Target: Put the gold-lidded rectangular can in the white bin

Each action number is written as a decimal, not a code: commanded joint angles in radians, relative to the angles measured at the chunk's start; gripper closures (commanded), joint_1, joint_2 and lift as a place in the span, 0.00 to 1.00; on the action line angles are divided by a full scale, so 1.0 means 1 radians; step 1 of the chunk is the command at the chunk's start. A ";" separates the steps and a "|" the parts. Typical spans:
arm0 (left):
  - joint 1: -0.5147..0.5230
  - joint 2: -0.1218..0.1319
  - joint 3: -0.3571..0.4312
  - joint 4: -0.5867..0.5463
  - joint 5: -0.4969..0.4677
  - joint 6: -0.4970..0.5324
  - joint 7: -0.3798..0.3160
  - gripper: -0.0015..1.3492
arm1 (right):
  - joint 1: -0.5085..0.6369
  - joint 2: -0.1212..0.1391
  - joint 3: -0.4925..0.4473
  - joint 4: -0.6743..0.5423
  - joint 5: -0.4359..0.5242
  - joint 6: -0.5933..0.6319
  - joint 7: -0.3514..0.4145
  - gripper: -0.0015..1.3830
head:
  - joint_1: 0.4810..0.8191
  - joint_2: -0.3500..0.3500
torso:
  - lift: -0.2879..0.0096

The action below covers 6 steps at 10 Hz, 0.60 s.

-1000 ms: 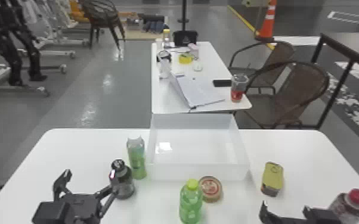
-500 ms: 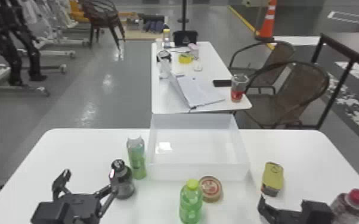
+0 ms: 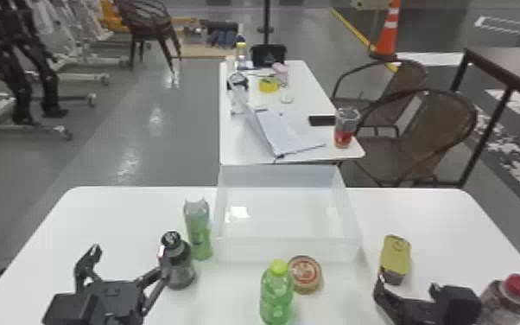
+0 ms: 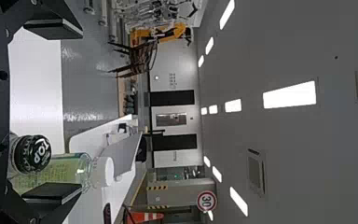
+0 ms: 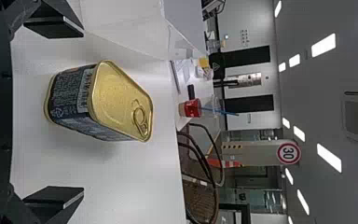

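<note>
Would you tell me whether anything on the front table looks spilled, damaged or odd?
Nothing stands out: the gold-lidded can is closed and upright, the yellow-capped green bottle stands upright, the white bin looks intact, and the table shows no spill.

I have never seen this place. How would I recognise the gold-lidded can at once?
On the near white table sits an open white bin. Right of the bin, towards the robot, stands a rectangular can. Its flat gold lid has a pull ring, unlike the round tin or the red-capped bottle.
</note>
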 commanded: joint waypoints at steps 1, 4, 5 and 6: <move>0.000 -0.001 0.001 0.000 0.001 -0.001 0.000 0.11 | -0.022 -0.001 0.001 0.030 -0.005 -0.003 0.006 0.10 | 0.20 0.50 | 0.63; -0.003 -0.001 -0.002 0.002 -0.001 -0.003 -0.002 0.11 | -0.067 0.001 0.002 0.085 -0.003 -0.010 0.020 0.10 | 0.20 0.50 | 0.63; -0.005 -0.001 -0.002 0.005 -0.001 -0.004 -0.005 0.11 | -0.074 -0.001 0.002 0.096 -0.003 -0.012 0.021 0.10 | 0.20 0.50 | 0.63; -0.006 -0.001 -0.002 0.008 0.001 -0.004 -0.009 0.11 | -0.080 -0.001 0.002 0.105 -0.003 -0.019 0.021 0.10 | 0.20 0.50 | 0.63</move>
